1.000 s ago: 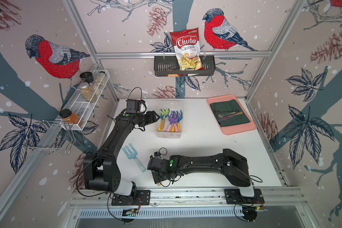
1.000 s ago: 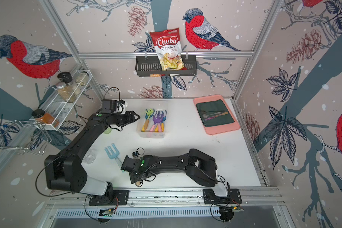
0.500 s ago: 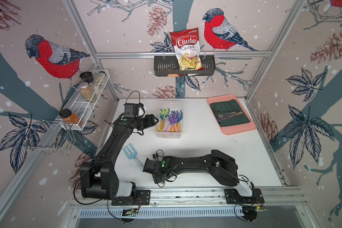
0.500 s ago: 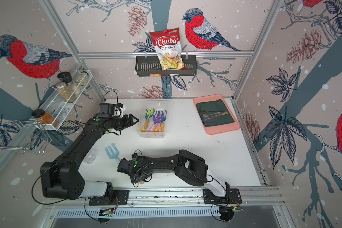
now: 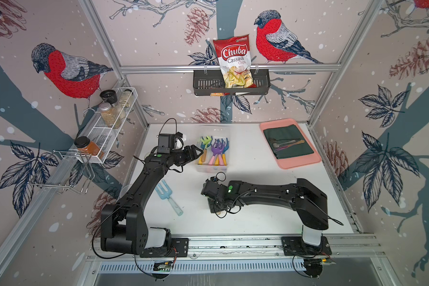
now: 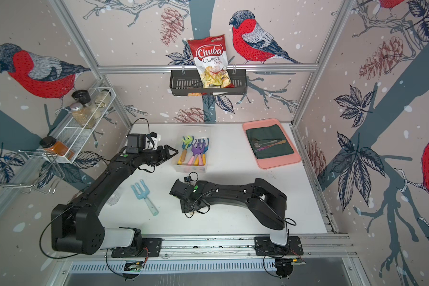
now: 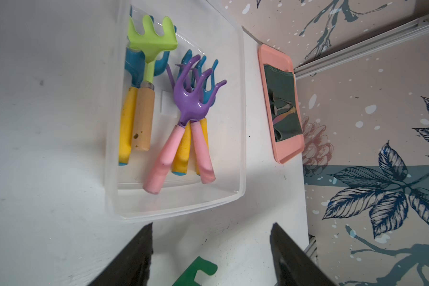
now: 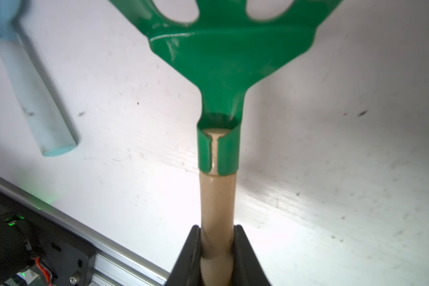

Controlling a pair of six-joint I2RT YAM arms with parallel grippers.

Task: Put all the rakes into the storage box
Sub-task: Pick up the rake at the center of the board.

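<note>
Rake (image 8: 229,62): glossy green flat head, round wooden handle, clamped by right gripper (image 8: 217,229). Left gripper (image 7: 212,226) spread, empty, near clear round-cornered storage box (image 7: 242,111).

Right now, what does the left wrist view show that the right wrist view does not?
Only the left wrist view: the storage box holding lime, purple and blue toy tools, the pink tray off to its side, and the open, empty left gripper. Only the right wrist view: the shut right gripper clamping the green rake by its wooden handle, and the pale blue fork lying nearby. Both: the white table, and probably the green rake, since a green tined shape shows between the left gripper's fingers.
</note>
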